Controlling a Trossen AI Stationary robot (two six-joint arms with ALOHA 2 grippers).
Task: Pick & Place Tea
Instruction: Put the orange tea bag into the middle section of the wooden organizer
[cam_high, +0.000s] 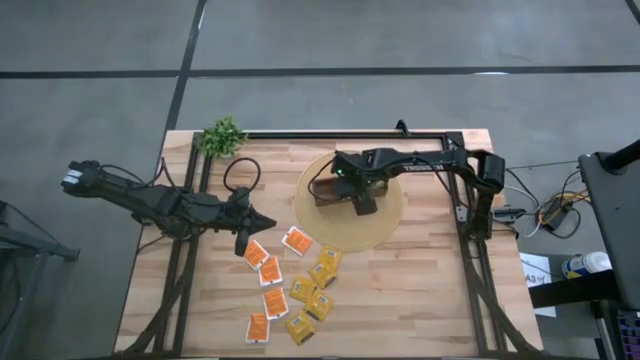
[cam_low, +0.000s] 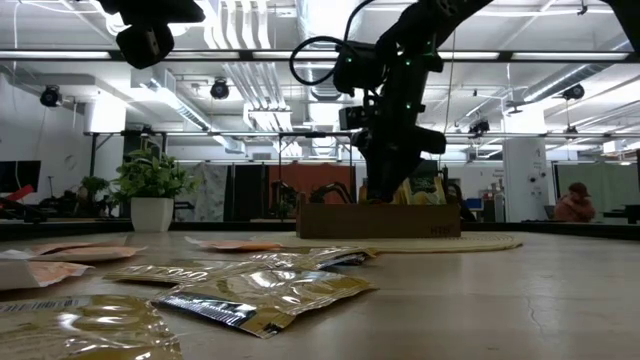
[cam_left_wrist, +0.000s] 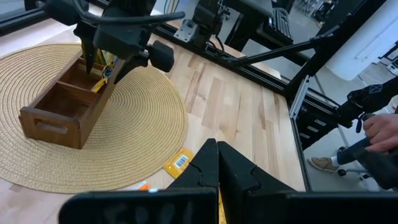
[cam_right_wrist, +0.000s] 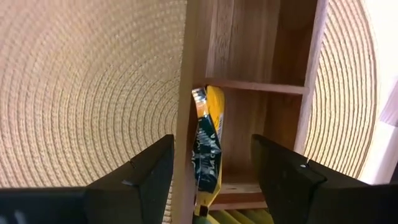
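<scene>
Right gripper (cam_right_wrist: 211, 165) spread over box (cam_high: 335, 192), centre frame; yellow sachet (cam_right_wrist: 208, 146) upright inside, free. Lift straight, avoid snagging. Left gripper (cam_high: 243, 238) pressed shut above loose sachets (cam_high: 297, 290).

Grey floor (cam_high: 400, 40), ceiling strip lights (cam_low: 560, 58), potted plant (cam_low: 152, 185)

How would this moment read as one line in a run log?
right claw: open over brown wooden box | yellow tea sachet: in box | left claw: shut, above sachets
</scene>
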